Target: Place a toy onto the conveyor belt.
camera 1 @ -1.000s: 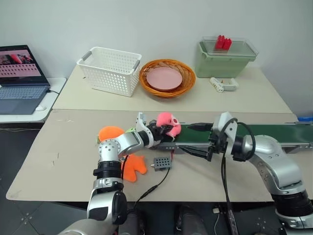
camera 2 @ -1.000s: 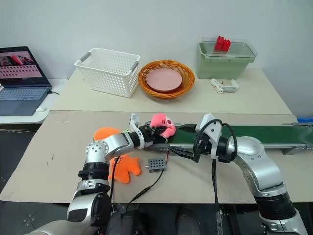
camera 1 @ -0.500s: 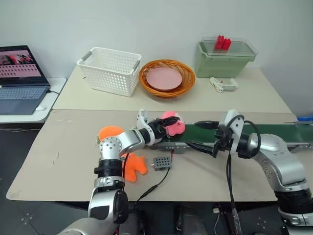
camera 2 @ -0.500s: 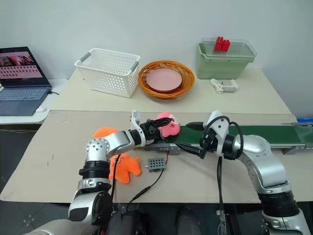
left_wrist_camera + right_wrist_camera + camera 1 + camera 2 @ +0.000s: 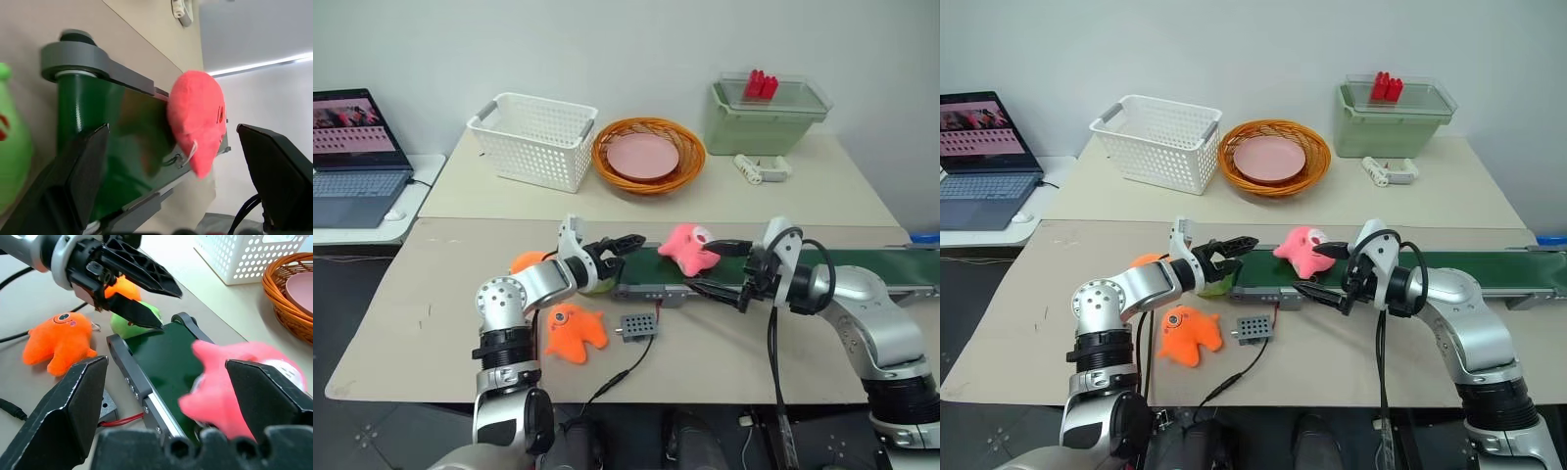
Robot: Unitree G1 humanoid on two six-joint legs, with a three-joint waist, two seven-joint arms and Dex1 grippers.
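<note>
On the beige tabletop (image 5: 440, 323), the conveyor belt (image 5: 847, 262) runs to the right. The pink toy (image 5: 688, 246) lies on its left end. The left claw (image 5: 619, 245) is spread and empty just beside it; the right claw (image 5: 717, 268) is spread too, flanking the toy.

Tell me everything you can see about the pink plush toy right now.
The pink plush toy is small, soft and roundish, with stubby limbs and a pale patch with dark marks on one side. It lies on the dark green conveyor belt near its roller end. The open left gripper and the open right gripper flank it; neither holds it.
</note>
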